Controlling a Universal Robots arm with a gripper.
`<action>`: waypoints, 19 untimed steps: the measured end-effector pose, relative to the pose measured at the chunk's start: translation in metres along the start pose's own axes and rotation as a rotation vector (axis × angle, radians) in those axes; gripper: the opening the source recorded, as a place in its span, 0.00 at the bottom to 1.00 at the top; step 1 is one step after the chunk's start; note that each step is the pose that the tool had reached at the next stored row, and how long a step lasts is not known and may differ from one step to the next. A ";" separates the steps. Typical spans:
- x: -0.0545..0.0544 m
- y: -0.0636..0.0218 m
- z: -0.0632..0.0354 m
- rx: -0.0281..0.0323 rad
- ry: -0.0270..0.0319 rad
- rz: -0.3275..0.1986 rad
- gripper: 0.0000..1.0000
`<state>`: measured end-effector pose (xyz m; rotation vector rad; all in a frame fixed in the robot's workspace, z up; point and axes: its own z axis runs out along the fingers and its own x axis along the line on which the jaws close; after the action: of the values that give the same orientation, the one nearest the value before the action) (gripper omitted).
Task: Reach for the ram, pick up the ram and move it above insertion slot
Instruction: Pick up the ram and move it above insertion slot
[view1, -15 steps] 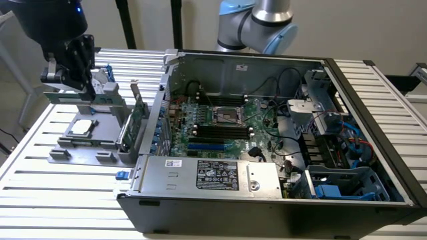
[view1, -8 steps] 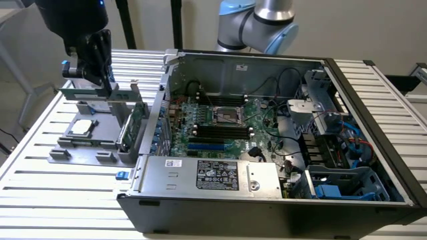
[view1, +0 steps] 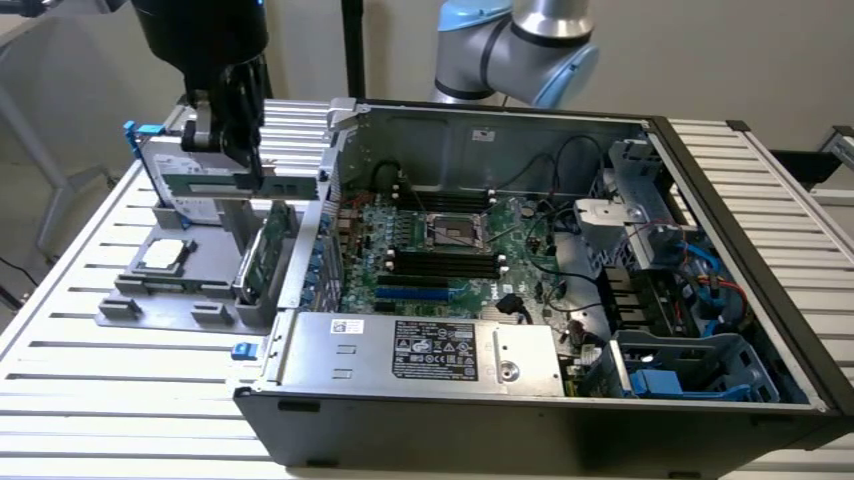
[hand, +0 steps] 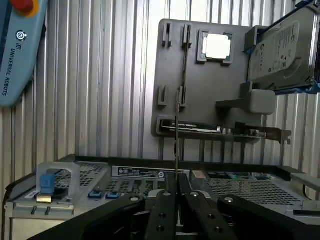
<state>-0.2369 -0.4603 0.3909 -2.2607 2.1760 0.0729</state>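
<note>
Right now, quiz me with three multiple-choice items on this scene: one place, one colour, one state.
1. The gripper is:
A. above the grey tray
B. inside the computer case
C. on the power supply

2. The clips on the hard drive are:
A. red
B. blue
C. yellow

3. The gripper is:
A. open, empty
B. shut on the ram
C. shut on the hard drive

A: the gripper hangs above the grey tray, to the exterior view's left of the computer case.
B: blue clips flank the hard drive.
B: the gripper pinches the ram, seen edge-on.
</note>
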 end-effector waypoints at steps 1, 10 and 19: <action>0.000 -0.0048 -0.0004 0.0000 -0.0015 -0.001 0.13; 0.002 -0.0434 -0.0023 0.0003 -0.0154 -0.009 0.13; 0.003 -0.0814 -0.0035 -0.0003 -0.0218 -0.019 0.13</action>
<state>-0.1554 -0.4603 0.3919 -2.2691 2.1440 0.0973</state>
